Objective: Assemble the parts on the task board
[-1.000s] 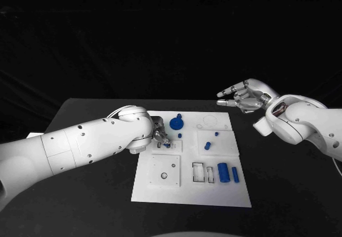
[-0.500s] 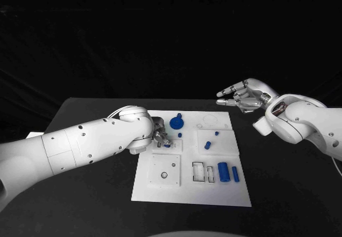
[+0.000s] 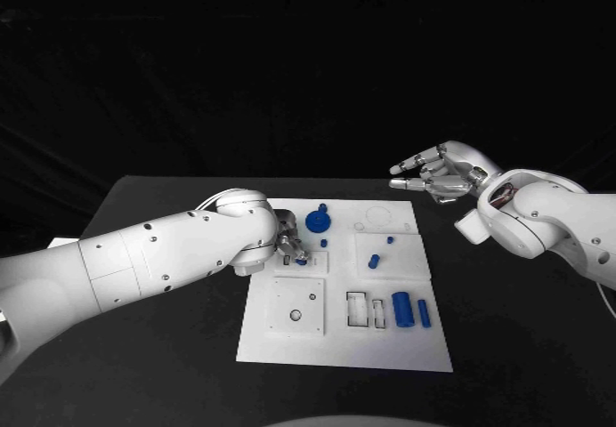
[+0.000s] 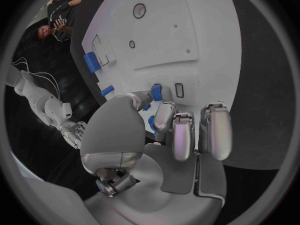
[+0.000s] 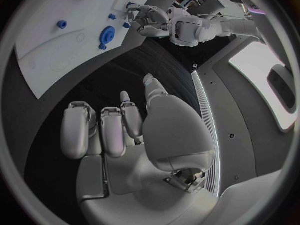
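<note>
Left hand steady at the board
Left hand (image 3: 285,242) still pinches a small blue part (image 3: 301,261) over the task board (image 3: 385,351); right hand (image 3: 436,176) hovers empty, fingers apart; nothing seated yet.

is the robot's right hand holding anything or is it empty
Empty. The right hand hovers off the far right corner of the white board, fingers curled loosely with nothing between them, as the right wrist view also shows.

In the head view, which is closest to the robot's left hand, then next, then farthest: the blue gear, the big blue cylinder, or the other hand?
From the left hand:
1. Blue gear, just beyond it, near the task board's far edge.
2. Big blue cylinder, on the board's near right part.
3. Right hand, raised off the board's far right corner.
</note>
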### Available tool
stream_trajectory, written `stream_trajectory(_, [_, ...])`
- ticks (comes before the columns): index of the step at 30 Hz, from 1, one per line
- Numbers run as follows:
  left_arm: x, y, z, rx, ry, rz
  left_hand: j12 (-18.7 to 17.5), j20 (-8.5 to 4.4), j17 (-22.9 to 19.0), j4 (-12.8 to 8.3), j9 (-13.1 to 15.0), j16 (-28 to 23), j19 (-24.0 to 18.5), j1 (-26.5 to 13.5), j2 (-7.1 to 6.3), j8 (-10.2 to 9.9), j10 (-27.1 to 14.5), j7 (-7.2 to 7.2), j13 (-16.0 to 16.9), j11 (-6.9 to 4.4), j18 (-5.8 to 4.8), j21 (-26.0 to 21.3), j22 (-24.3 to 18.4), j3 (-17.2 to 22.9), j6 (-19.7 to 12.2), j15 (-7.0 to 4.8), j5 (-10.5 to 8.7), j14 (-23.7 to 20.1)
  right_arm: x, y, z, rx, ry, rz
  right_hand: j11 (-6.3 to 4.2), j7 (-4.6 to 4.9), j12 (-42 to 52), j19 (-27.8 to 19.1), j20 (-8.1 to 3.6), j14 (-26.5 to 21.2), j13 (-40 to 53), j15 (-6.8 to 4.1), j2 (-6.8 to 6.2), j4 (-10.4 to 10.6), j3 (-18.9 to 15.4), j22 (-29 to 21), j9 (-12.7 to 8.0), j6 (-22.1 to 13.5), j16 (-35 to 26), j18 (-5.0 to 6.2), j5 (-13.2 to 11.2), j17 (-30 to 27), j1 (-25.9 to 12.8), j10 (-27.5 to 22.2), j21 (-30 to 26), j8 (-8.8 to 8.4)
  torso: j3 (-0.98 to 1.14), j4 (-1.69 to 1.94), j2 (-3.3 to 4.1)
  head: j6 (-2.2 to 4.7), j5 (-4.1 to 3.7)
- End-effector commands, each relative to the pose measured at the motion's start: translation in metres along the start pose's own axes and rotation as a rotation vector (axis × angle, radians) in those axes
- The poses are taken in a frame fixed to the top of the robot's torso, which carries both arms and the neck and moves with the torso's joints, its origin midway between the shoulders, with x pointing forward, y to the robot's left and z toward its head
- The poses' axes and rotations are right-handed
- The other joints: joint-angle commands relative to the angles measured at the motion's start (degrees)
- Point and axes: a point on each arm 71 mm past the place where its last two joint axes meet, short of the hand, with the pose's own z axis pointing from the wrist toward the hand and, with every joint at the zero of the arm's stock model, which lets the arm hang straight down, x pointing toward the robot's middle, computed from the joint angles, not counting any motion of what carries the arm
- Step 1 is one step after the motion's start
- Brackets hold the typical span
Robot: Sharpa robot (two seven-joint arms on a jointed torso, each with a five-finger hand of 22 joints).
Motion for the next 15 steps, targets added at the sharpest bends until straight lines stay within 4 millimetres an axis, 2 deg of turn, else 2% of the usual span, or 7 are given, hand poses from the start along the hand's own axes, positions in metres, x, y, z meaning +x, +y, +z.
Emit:
stream_trajectory(1, [0.0086, 0.0059, 0.0029, -0.089, 0.073, 0.008, 0.3, -0.50, 15.1, -6.9, 0.0, 0.2, 2.5, -1.4, 0.05, 0.2, 0.6, -0.92, 0.1, -0.09, -0.78, 0.3, 3.8, 7.0, 0.6, -0.53, 0.00, 6.0, 0.0022, 0.0004, 0.0003, -0.002, 0.017, 0.004, -0.18, -0.01, -0.1, -0.2, -0.30, 2.6, 3.1, 0.05, 0.08, 0.0, -0.3, -0.1, 0.1, -0.2, -0.2, 0.59, -0.4, 0.0, -0.3, -0.1, -0.3, 0.36, 0.02, -0.02, 0.02, -0.02, 0.11])
stream_trajectory(5, [0.0080, 0.0066, 0.0055, -0.104, 0.089, 0.006, 0.4, -0.60, 15.1, -5.6, 0.2, 0.2, 2.5, -3.5, 0.02, 0.0, 0.7, -1.24, 0.2, -0.30, -0.82, 0.4, 4.0, 4.6, 1.0, -0.70, -0.12, 6.0, 0.0028, 0.0009, 0.0002, -0.002, 0.020, 0.005, -0.18, -0.01, -0.1, -0.2, -0.30, 2.6, 3.1, 0.05, 0.08, 0.0, -0.3, -0.1, 0.1, -0.2, -0.2, 0.59, -0.4, 0.0, -0.3, -0.1, -0.3, 0.36, 0.00, -0.02, 0.00, -0.08, 0.09])
stream_trajectory(15, [0.0075, 0.0054, 0.0095, -0.114, 0.104, 0.005, 0.9, -0.85, 15.1, -4.3, 0.4, 0.2, 2.7, -5.6, 0.02, -0.3, 1.0, -1.57, 0.8, -0.57, -0.95, 0.8, 4.7, 1.2, 2.0, -0.95, -0.14, 6.0, 0.0036, 0.0011, 0.0001, 0.000, 0.027, 0.006, -0.18, -0.01, -0.2, -0.3, -0.30, 2.6, 3.0, 0.05, 0.09, 0.0, -0.3, -0.2, 0.1, -0.2, -0.3, 0.62, -0.4, -0.2, -0.3, -0.2, -0.4, 0.35, -0.05, -0.05, 0.00, -0.15, 0.01])
